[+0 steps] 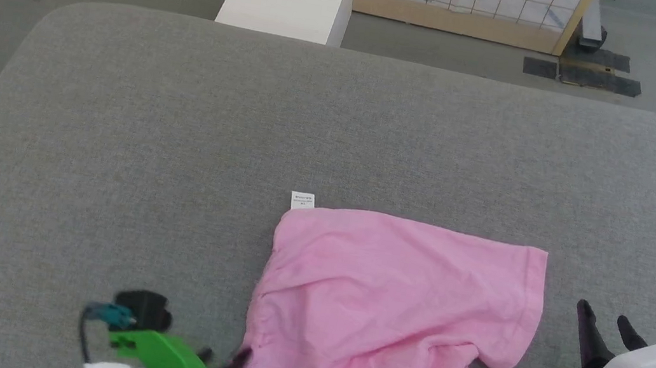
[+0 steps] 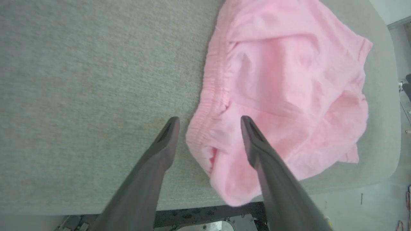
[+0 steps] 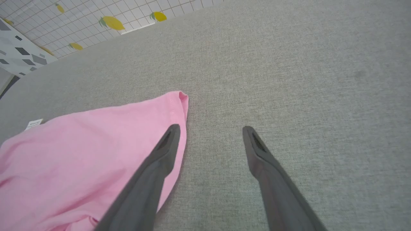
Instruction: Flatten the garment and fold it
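1. Head view: the pink shorts are lying rumpled on the gray padded table, near its front edge and right of the middle. A white label is sticking out at their far left corner. The right gripper is hovering just to their right, fingers spread and holding nothing. A green wrist cover is sitting by their left edge.
2. Left wrist view: the left gripper is standing wide open, straddling the gathered waistband without clamping it. A fold of the shorts is drooping over the table's edge.
3. Right wrist view: one finger is overlapping the leg hem and the other is over bare table. A tiled wall with lemon pictures is showing beyond.
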